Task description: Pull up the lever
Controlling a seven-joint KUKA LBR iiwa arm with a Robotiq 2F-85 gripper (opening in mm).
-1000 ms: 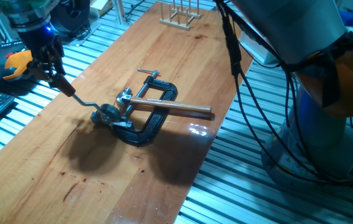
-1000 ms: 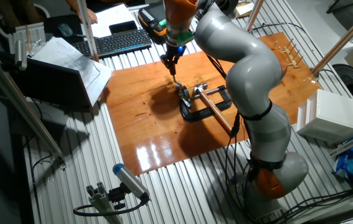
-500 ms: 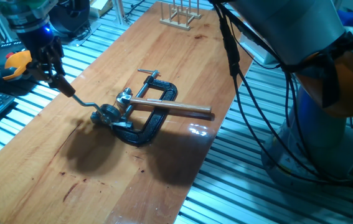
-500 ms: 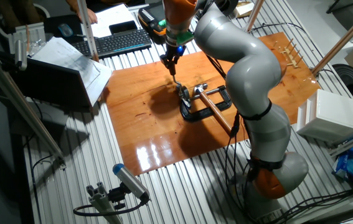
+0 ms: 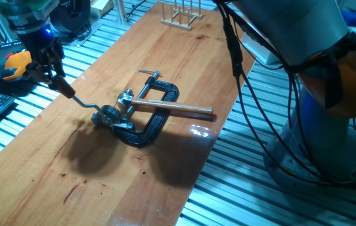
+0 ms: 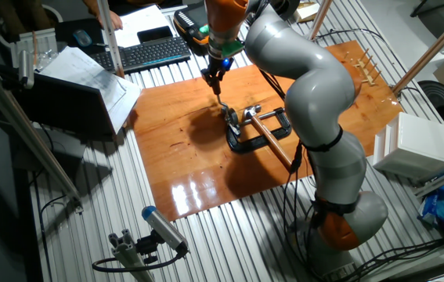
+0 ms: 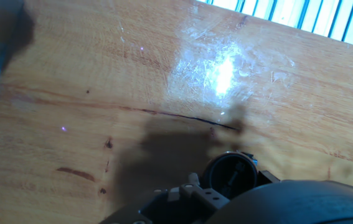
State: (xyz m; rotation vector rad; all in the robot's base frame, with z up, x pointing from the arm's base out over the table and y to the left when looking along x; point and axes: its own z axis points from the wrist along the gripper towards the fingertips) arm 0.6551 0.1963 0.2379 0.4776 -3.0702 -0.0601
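Fingers [image 5: 64, 86] closed on the knob of the lever [image 5: 83, 102] — near the surface [image 5: 165, 188] edge, beside the black C-clamp [image 5: 146, 122]. Best raised along the pivot's arc (grip kept firm) — no sideways drag.

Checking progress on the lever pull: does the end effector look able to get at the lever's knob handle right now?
Probably yes. The end effector sits right at the lever knob end, apparently closed on it; nothing stands between them. The black clamp and brown rod lie farther along.
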